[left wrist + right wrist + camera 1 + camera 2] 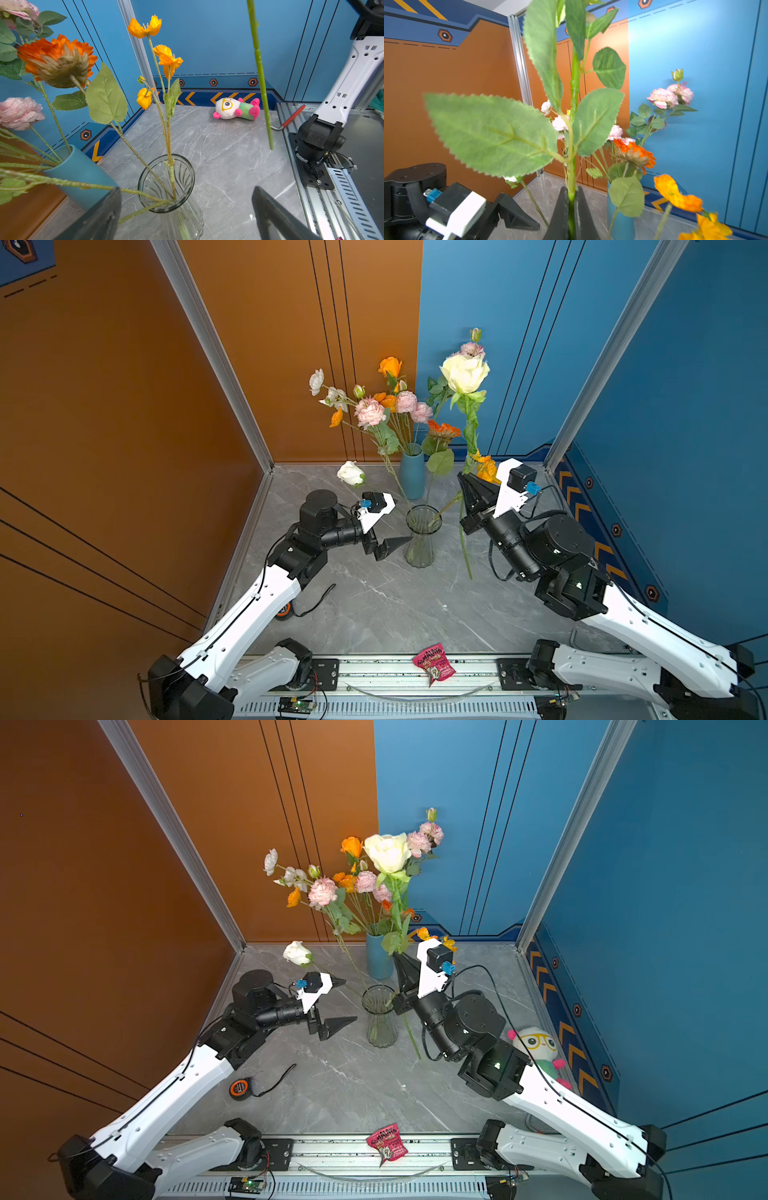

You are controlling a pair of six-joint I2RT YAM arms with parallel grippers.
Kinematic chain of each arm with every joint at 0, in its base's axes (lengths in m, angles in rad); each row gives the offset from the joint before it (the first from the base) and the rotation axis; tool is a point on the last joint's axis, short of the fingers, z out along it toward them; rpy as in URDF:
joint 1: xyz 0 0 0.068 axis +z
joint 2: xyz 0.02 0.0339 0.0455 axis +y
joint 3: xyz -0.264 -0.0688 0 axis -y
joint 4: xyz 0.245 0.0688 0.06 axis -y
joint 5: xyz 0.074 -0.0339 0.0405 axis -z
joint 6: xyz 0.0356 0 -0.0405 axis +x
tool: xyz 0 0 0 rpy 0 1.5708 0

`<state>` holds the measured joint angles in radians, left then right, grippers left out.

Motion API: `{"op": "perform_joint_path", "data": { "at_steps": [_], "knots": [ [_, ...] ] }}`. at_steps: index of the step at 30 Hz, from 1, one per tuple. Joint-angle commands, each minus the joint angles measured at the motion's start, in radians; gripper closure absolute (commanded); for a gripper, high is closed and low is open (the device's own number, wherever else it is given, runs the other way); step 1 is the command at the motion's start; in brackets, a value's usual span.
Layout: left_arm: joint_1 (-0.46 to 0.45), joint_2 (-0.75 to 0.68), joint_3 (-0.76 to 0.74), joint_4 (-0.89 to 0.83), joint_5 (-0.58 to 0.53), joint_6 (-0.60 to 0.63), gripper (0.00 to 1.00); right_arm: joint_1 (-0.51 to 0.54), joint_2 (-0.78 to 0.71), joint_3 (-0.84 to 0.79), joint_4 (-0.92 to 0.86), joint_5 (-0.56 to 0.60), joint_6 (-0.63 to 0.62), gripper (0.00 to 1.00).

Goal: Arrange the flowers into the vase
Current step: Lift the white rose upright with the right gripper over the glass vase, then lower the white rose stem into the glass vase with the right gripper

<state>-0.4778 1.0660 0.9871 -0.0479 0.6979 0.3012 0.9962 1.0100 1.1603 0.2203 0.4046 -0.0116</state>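
right gripper (571, 192): shut tight on the green stem (263, 87) of the cream rose. It grips low down, just under the big leaves. The wrist view shows the two black fingers pinching it from either side.

cream rose (464, 373): held roughly upright, with the bloom way up above both vases against the blue wall. The bottom end of the stem hangs just to the right of the glass vase, outside it. Can't tell if the tip touches the table (374, 614).

left gripper (402, 519): spread wide open with nothing in it. It's parked just left of the glass vase with the fingers pointing toward it.

glass vase (422, 549): standing upright mid-table, in front of the blue vase. It already has a few stems in it, including the yellow poppies (166, 58) and the orange daisy (58, 60) with its big leaf. They all lean out at angles.

white rose (351, 472): hanging out low on the left, near the back corner. Its stem goes behind the left gripper, so I can't say which vase it's in.

blue vase (412, 479): at the back near the wall, stuffed with a bunch (370, 412) of pink, white and orange blooms.

other stuff: a plush toy (536, 1044) lying on the table by the blue wall, behind the right arm. There's also a pink snack packet (434, 664) on the front rail.
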Motion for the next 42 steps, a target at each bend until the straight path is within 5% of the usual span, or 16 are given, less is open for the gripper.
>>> {"op": "perform_joint_path", "data": {
  "at_steps": [1, 5, 16, 32, 42],
  "knots": [
    [0.01, -0.001, -0.008, 0.016, 0.031, -0.01, 0.02, 0.016, 0.075, 0.033, 0.279, -0.006, -0.141, 1.0],
    [0.013, 0.003, -0.009, 0.015, 0.029, -0.01, 0.02, 0.019, 0.193, 0.052, 0.518, -0.015, -0.219, 1.0],
    [0.038, 0.018, 0.0, 0.015, 0.051, -0.025, 0.02, -0.024, 0.397, 0.15, 0.679, -0.01, -0.263, 1.0],
    [0.051, 0.032, 0.008, 0.018, 0.079, -0.042, 0.02, -0.073, 0.58, -0.158, 1.199, 0.085, -0.298, 1.0],
    [0.056, 0.04, 0.016, 0.019, 0.097, -0.056, 0.02, -0.026, 0.57, -0.274, 1.199, 0.163, -0.337, 1.0]
  ]
}}
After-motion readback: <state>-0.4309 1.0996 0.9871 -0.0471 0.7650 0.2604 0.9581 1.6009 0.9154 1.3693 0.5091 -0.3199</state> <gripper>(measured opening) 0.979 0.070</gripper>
